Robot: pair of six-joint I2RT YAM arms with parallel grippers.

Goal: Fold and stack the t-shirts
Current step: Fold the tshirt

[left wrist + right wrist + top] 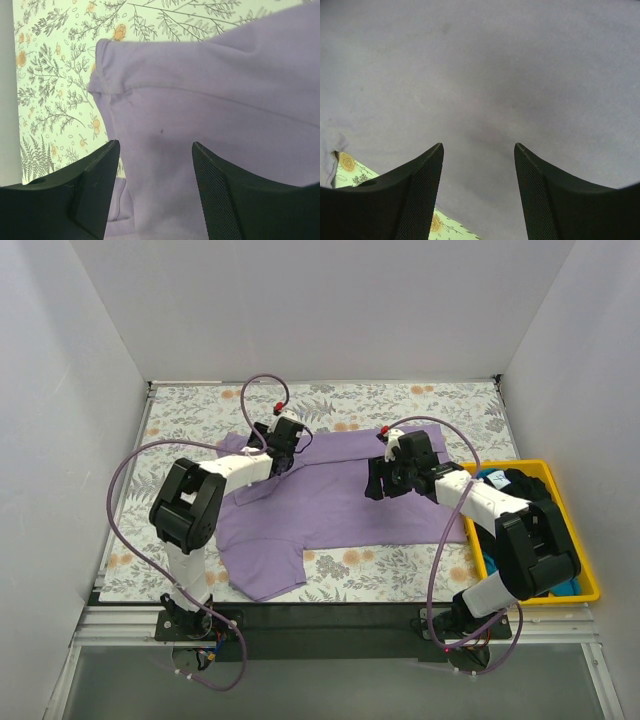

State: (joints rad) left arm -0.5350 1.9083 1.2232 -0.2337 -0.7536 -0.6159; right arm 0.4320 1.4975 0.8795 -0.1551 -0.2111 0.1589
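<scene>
While lavender t-shirt [340, 505] lies unfolded, we log left gripper [155, 145], right gripper [479, 146] agape, empty — other shirts [493, 478] in yellow tray [515, 464].

Open lanes and blockers around my two arms

My left gripper [283, 455] and right gripper [378, 480] both hang with jaws apart over the lavender t-shirt [340, 502], and a flat stretch of fabric between them leaves room to pass. The floral table cover [420, 405] lies bare along the far edge. White walls [60, 390] close three sides. The yellow tray [520, 465], heaped with blue and black t-shirts [497, 480], blocks my right, and my purple cables [111, 495] loop outward beside each arm.
</scene>
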